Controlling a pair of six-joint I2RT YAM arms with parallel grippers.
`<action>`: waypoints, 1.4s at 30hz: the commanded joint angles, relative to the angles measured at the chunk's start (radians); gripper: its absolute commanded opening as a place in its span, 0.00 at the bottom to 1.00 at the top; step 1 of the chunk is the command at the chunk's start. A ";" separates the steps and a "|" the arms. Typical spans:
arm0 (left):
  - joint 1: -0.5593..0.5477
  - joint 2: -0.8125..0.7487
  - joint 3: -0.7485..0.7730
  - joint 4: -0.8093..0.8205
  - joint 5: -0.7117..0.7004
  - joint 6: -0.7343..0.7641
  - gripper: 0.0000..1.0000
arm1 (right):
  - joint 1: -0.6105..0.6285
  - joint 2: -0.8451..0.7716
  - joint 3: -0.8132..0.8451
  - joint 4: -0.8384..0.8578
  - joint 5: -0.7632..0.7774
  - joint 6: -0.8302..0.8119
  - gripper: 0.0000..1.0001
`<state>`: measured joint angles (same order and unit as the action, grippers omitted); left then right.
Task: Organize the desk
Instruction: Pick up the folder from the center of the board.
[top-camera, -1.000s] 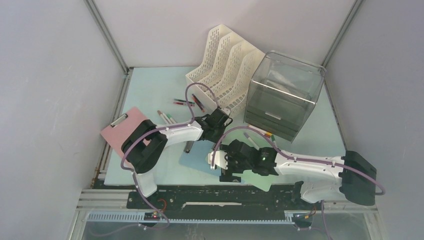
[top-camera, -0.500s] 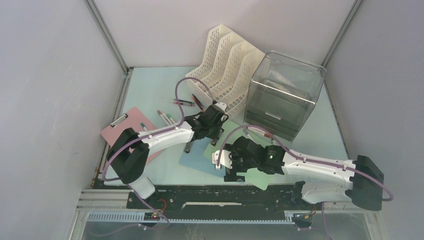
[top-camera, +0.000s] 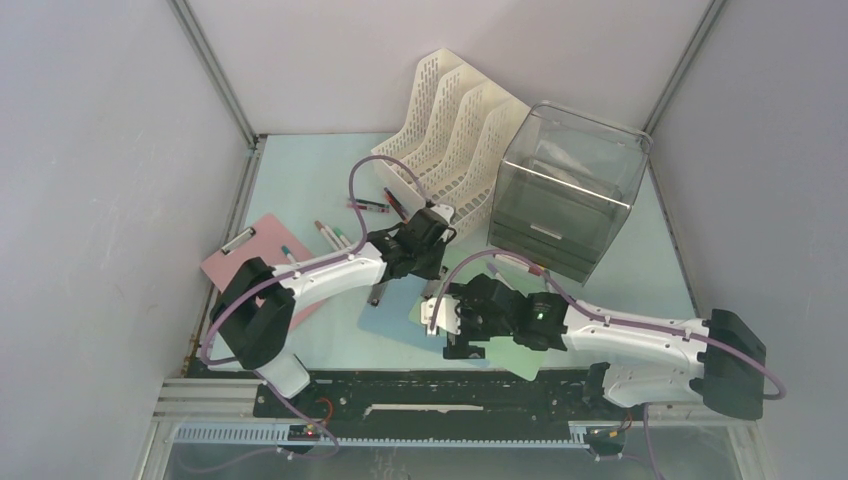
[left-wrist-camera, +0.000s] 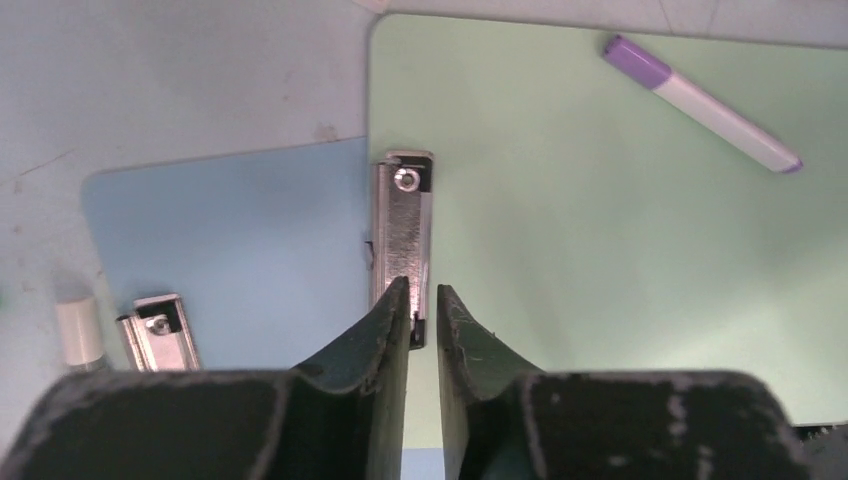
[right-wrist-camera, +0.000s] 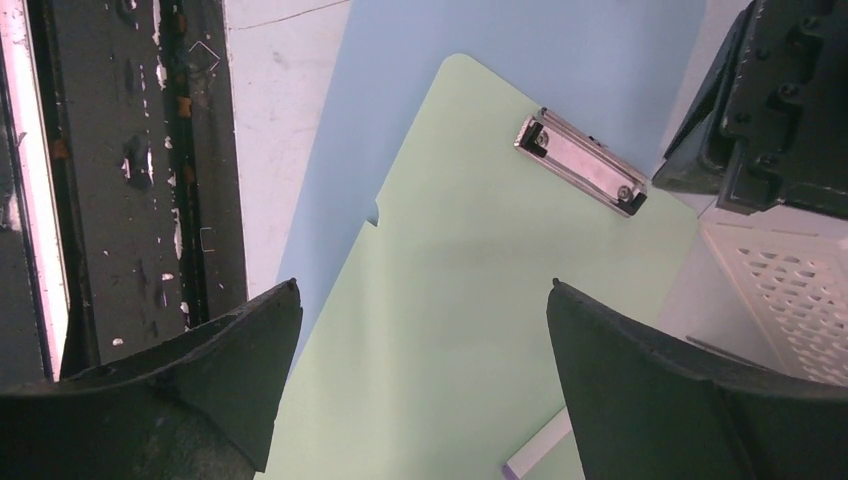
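Observation:
The pale mint desk (top-camera: 300, 180) carries a green clipboard (left-wrist-camera: 600, 250) lying partly over a blue clipboard (left-wrist-camera: 230, 250). My left gripper (left-wrist-camera: 423, 295) hovers at the near end of the green board's metal clip (left-wrist-camera: 405, 220). Its jaws stand a narrow slit apart, and green board and the end of the clip show through the gap. In the top view the left gripper (top-camera: 425, 278) reaches in from the left. My right gripper (right-wrist-camera: 423, 290) is wide open above the green clipboard (right-wrist-camera: 470, 300), holding nothing. It sits near the desk's front edge (top-camera: 452, 335). A purple-capped marker (left-wrist-camera: 705, 105) lies on the green board.
A white file organiser (top-camera: 455, 130) and a grey drawer box (top-camera: 565, 190) stand at the back. Several pens (top-camera: 370, 205) lie near the organiser. A pink clipboard (top-camera: 240, 262) is at the left edge. The black rail (right-wrist-camera: 130, 180) borders the front.
My left arm has lifted its gripper higher above the green clipboard's clip, and its jaws have parted a little. The right gripper has risen slightly, still wide open.

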<state>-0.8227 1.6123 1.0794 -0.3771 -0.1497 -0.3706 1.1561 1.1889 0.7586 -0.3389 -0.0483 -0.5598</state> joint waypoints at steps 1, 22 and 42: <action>-0.009 0.027 0.037 0.035 0.102 -0.001 0.24 | -0.029 -0.036 0.012 0.028 -0.003 0.006 1.00; -0.019 0.243 0.114 -0.003 0.055 0.012 0.03 | -0.108 -0.089 0.019 -0.044 -0.150 -0.024 1.00; -0.016 0.020 0.100 -0.103 0.005 -0.063 0.00 | -0.019 -0.068 0.032 -0.008 -0.064 0.021 1.00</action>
<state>-0.8394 1.7203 1.1671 -0.4591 -0.1284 -0.3946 1.0908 1.1091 0.7586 -0.3954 -0.1944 -0.5735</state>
